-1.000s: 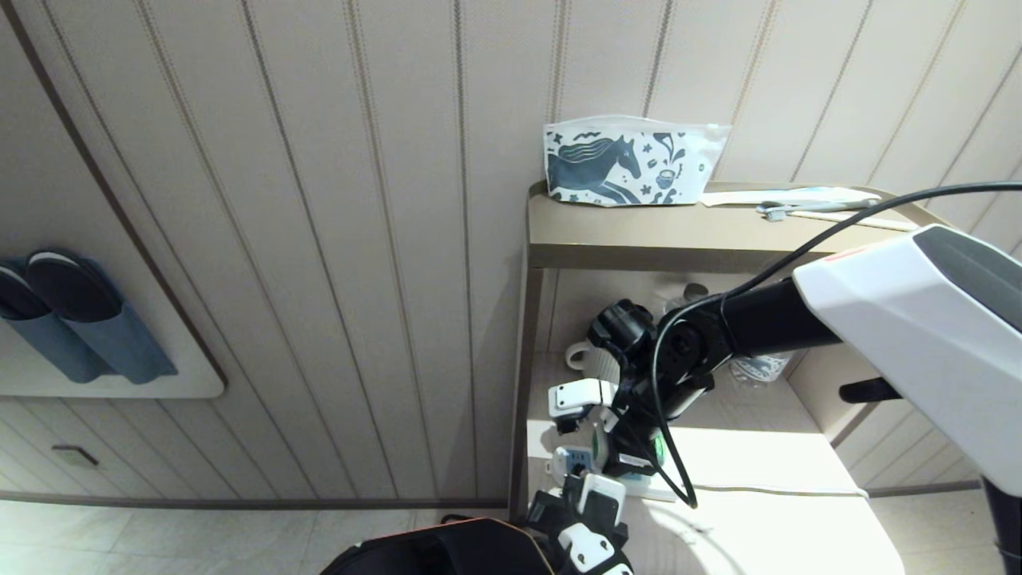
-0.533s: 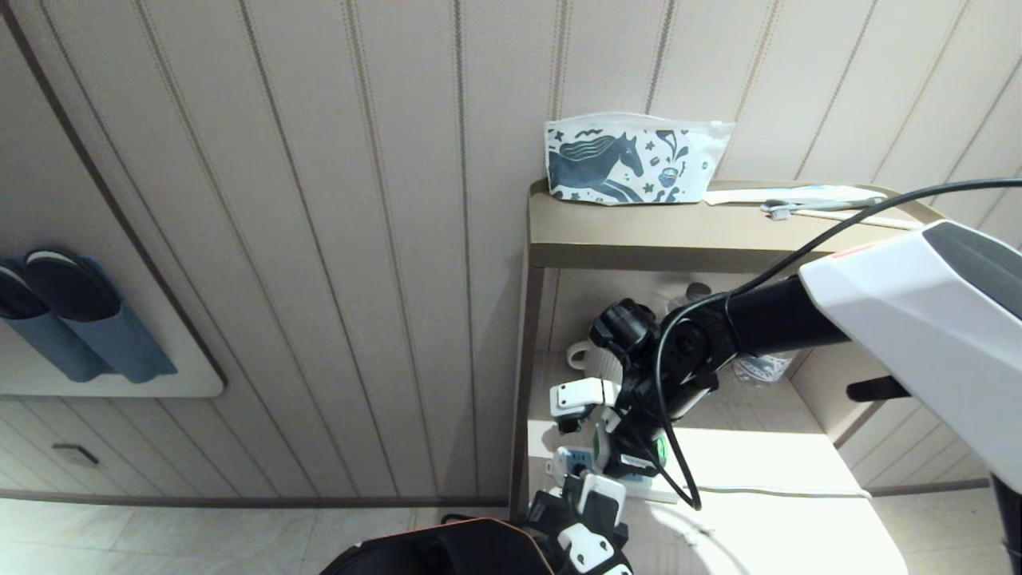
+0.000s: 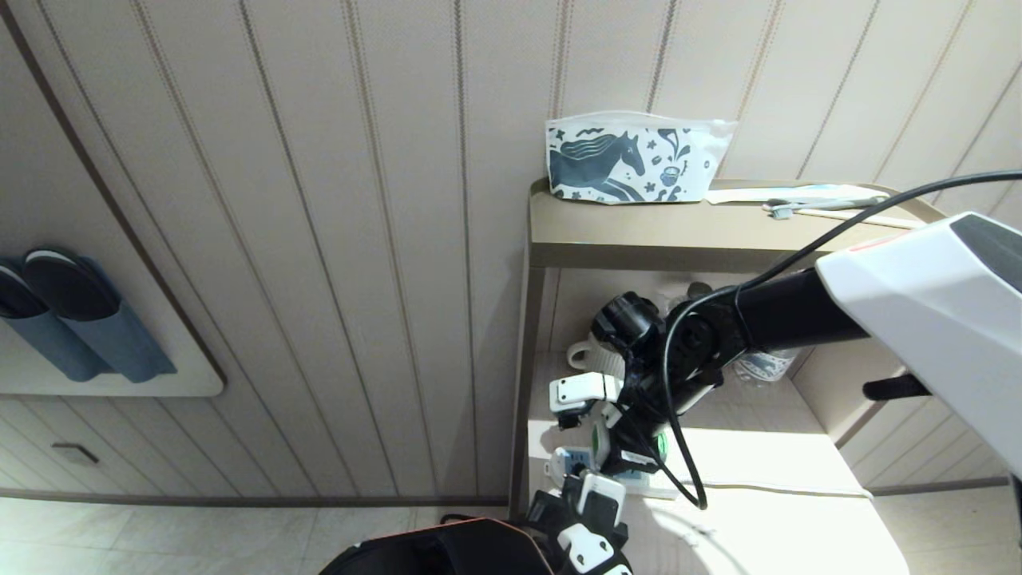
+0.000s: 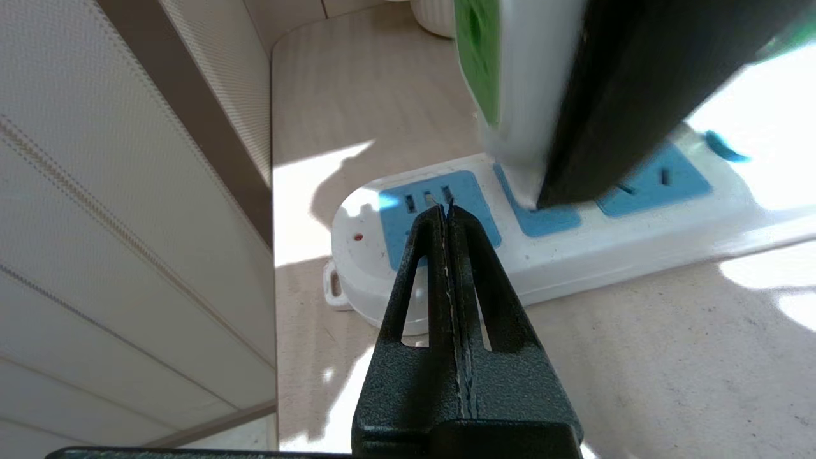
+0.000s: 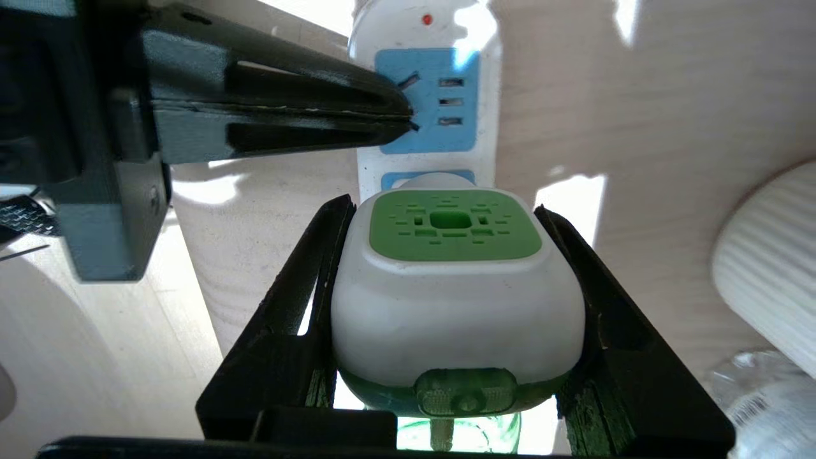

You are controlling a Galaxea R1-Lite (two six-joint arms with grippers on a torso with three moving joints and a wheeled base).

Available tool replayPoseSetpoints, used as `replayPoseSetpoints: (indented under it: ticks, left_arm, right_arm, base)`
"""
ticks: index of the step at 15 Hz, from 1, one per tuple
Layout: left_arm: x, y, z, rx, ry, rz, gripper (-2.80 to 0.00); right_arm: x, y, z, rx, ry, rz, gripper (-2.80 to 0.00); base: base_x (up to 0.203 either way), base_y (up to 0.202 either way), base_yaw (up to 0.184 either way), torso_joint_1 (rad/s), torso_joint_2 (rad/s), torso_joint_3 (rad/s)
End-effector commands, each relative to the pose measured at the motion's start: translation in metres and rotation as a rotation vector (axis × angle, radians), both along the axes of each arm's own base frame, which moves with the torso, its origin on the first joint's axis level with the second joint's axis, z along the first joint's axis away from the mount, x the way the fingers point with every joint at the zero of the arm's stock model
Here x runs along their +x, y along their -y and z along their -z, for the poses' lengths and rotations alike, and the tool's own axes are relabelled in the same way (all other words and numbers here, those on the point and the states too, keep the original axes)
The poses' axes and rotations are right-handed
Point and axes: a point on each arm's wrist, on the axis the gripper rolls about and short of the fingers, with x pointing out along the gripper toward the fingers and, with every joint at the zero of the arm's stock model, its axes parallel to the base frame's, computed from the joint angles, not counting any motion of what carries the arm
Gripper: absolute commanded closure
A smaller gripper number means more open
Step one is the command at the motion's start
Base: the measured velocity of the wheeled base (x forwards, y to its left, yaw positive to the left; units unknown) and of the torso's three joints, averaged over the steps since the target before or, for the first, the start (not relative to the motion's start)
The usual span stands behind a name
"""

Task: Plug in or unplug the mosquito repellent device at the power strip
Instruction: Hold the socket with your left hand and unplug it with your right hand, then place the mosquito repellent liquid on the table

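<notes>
The mosquito repellent device (image 5: 456, 287), a white head with a green vented face, sits between the fingers of my right gripper (image 5: 443, 205), which is shut on its sides. It stands against the second light-blue socket face of the power strip (image 5: 488, 95); its pins are hidden. My left gripper (image 4: 446, 207) is shut with nothing in it, its tips pressing on the end socket face of the power strip (image 4: 574, 255). In the head view both grippers meet low on the shelf: the right gripper (image 3: 627, 447), the device (image 3: 599, 441), the left gripper (image 3: 575, 479).
A white ribbed mug (image 5: 771, 255) and a clear bottle (image 5: 765, 408) stand close behind the device. The shelf's side panel (image 3: 519, 399) runs along the strip's end. Its white cord (image 3: 782, 489) trails right. A horse-print pouch (image 3: 631, 160) lies on the top shelf.
My right arm's elbow has crept slightly up and to the right. The right gripper with the device has barely shifted, and the left gripper has stayed on the strip.
</notes>
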Motion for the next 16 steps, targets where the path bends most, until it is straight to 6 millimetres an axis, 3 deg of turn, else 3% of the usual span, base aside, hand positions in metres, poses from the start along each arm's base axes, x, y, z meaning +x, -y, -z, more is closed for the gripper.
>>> replayPoseSetpoints:
  ticks: [1, 7, 11, 16]
  left_arm:
    - [0.0, 0.0, -0.001, -0.007, 0.004, -0.005, 0.0]
    - [0.0, -0.001, -0.001, -0.009, 0.006, -0.008, 0.0]
    - [0.003, -0.002, -0.017, -0.041, 0.02, -0.023, 0.0]
    - [0.01, -0.02, -0.066, -0.109, 0.07, -0.068, 0.0]
  right_arm:
    - [-0.002, 0.001, -0.01, 0.01, 0.024, -0.005, 0.0]
    - [-0.006, 0.004, -0.026, 0.028, 0.061, -0.002, 0.0]
    - [-0.007, 0.008, -0.035, 0.04, 0.085, 0.006, 0.0]
    - [-0.019, 0.018, -0.054, 0.062, 0.114, 0.03, 0.0]
  base:
    - [0.0, 0.0, 0.0, 0.0, 0.0, 0.0]
    - [0.0, 0.0, 0.0, 0.0, 0.0, 0.0]
    - [0.0, 0.0, 0.0, 0.0, 0.0, 0.0]
    - [0.0, 0.0, 0.0, 0.0, 0.0, 0.0]
